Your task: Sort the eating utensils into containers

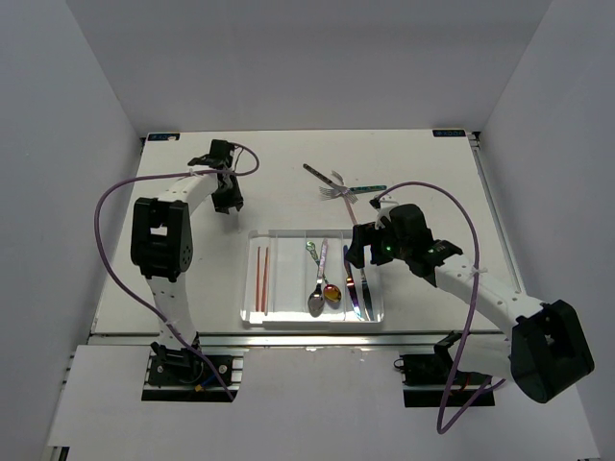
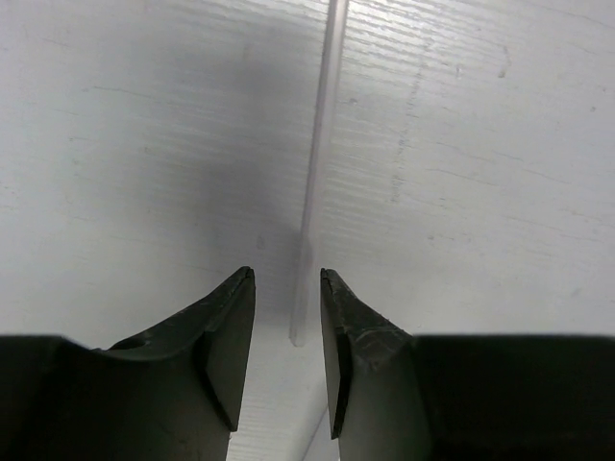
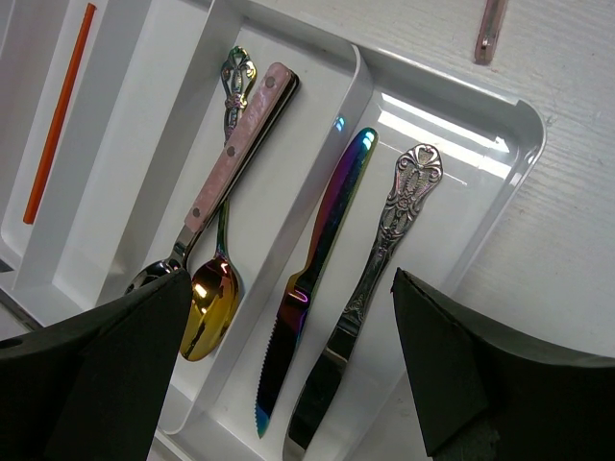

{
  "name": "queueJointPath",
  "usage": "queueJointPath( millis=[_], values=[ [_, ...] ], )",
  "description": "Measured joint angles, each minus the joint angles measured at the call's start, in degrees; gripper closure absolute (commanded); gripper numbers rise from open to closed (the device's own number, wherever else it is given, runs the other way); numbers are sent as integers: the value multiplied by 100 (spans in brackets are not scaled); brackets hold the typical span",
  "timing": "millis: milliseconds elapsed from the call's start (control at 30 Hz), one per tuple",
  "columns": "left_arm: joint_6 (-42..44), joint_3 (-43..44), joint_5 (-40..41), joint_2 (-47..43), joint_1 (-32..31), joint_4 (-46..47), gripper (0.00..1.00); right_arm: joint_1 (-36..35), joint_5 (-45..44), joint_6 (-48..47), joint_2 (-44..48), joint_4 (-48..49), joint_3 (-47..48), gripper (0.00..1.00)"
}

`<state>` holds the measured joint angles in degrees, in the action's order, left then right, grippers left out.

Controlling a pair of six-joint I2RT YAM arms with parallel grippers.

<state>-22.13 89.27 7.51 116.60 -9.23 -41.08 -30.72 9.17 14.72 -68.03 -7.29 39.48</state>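
Observation:
The clear tray [image 1: 279, 317] lies mid-table. Two red-orange chopsticks [image 1: 261, 279] lie in its left compartment. A pink-handled spoon [image 3: 235, 144] and a gold iridescent spoon [image 3: 207, 303] lie in the third. An iridescent knife [image 3: 317, 279] and an ornate silver knife [image 3: 384, 259] lie in the right one. My right gripper [image 3: 291, 279] hangs wide open and empty over the knives, also seen in the top view [image 1: 370, 248]. A few forks [image 1: 338, 190] lie on the table behind the tray. My left gripper [image 1: 228, 200] is slightly open and empty, low over the table left of the tray's back corner.
In the left wrist view a thin clear strip [image 2: 317, 163] runs away from my fingertips [image 2: 245, 288] over bare white table; I cannot tell what it is. A pink handle end [image 3: 488, 29] lies on the table beyond the tray. The tray's second compartment [image 1: 288, 279] holds nothing.

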Motion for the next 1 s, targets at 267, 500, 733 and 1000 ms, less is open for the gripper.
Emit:
queueJointPath(
  millis=[267,500,733,1000],
  values=[
    [-48,-52,-240,138,-103,85,64,0,2,-2,-66,0,0,11],
    [-68,-33,33,387,-223,68,78,0,4,-4,-70,4,0,11],
    [-85,-79,92,376,-232,109,100,0,7,-13,-70,4,0,11],
    [-133,-321,247,90,-229,120,100,0,9,-17,-70,4,0,11]
  ],
)
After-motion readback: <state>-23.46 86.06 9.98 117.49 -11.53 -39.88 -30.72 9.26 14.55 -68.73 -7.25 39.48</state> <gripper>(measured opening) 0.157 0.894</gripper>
